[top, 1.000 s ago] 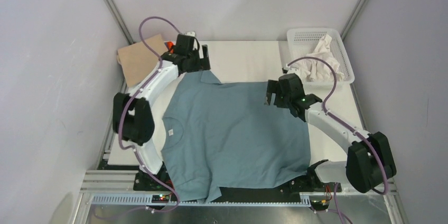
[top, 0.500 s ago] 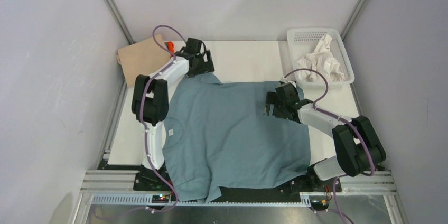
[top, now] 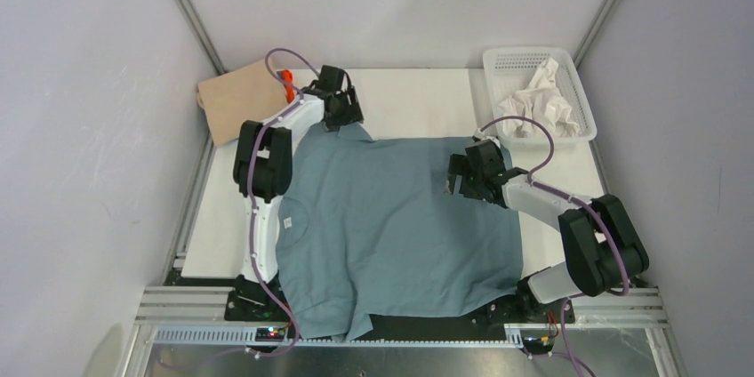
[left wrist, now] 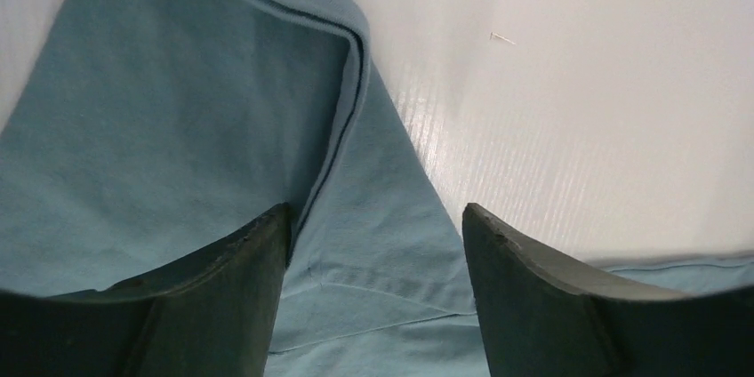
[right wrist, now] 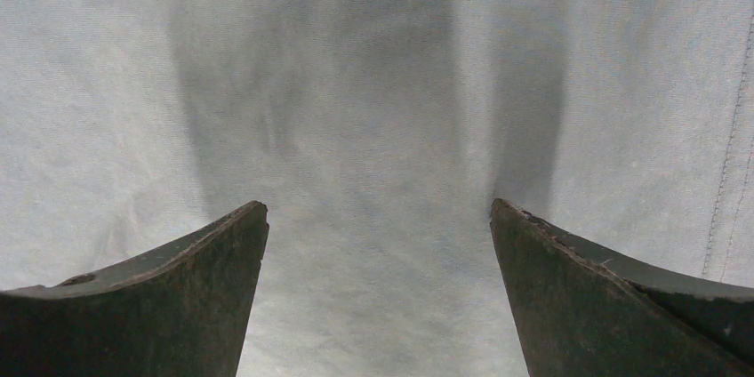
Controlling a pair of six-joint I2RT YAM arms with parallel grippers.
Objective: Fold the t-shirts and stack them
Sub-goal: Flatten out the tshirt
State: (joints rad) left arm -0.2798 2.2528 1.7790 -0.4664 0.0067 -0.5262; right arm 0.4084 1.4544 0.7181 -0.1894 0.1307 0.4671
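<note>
A large slate blue-grey t-shirt (top: 391, 221) lies spread flat on the white table (top: 418, 97), its white neck label (top: 288, 223) at the left. My left gripper (top: 342, 119) is open right above the shirt's far-left sleeve (left wrist: 373, 181), whose hem is folded over. My right gripper (top: 455, 180) is open, low over the shirt near its far-right hem; in the right wrist view only shirt cloth (right wrist: 373, 128) shows between the fingers. A tan flat sheet (top: 238, 97) and a small orange thing (top: 286, 80) lie at the far left corner. No bright blue shirt shows.
A white mesh basket (top: 578, 97) with crumpled white cloth (top: 542, 101) stands at the far right. Grey walls close in on both sides. The shirt's near edge hangs over the table's front by the arm bases.
My left arm has drawn in and its gripper shifted right onto the sleeve. My right gripper moved slightly nearer over the shirt and has held still since half a second ago.
</note>
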